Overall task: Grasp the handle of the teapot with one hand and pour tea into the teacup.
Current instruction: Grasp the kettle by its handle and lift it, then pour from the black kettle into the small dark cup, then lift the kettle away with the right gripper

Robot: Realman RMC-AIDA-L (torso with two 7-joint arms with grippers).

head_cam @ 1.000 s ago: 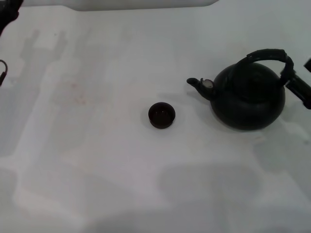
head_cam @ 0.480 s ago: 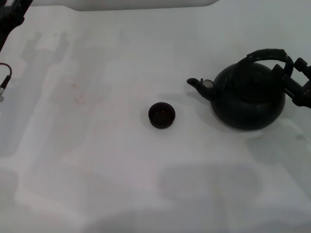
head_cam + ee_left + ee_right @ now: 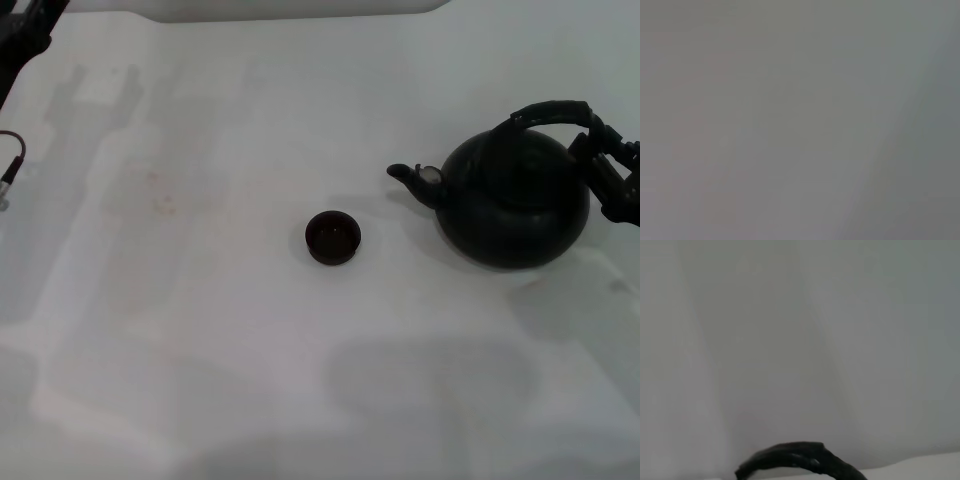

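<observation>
- Table [image 3: 200, 330]: a white surface fills the head view. Soft grey shadows lie across it, and faint reddish marks show toward the robot's left.
- Teapot [image 3: 515, 200]: a round, squat, matte-black pot stands upright on the right side of the table. Its short spout [image 3: 412, 178] has a pale tip and points toward the robot's left, in the direction of the cup. The pot's far-right flank is partly covered by the arm.
- Handle [image 3: 555, 110]: a thick black arched hoop rises over the pot. Its right end meets the gripper and is hard to separate from it, black on black. The right wrist view shows only a cropped arc of the handle [image 3: 795, 460] at the frame edge, against blank pale surface.
- Right gripper [image 3: 605, 165]: it sits at the right end of the handle, touching or just beside it, and is cut off by the frame edge. Whether its fingers are spread or closed on the hoop cannot be told.
- Left arm [image 3: 25, 30]: only a dark fragment shows in the far-left corner, well apart from the pot, with a thin cable [image 3: 10, 165] below it. Its gripper does not appear, and the left wrist view is a featureless grey field.
- Teacup [image 3: 332, 237]: a small, low, black, handleless cup stands upright near the table's centre, well apart from the spout. Its contents cannot be made out.
</observation>
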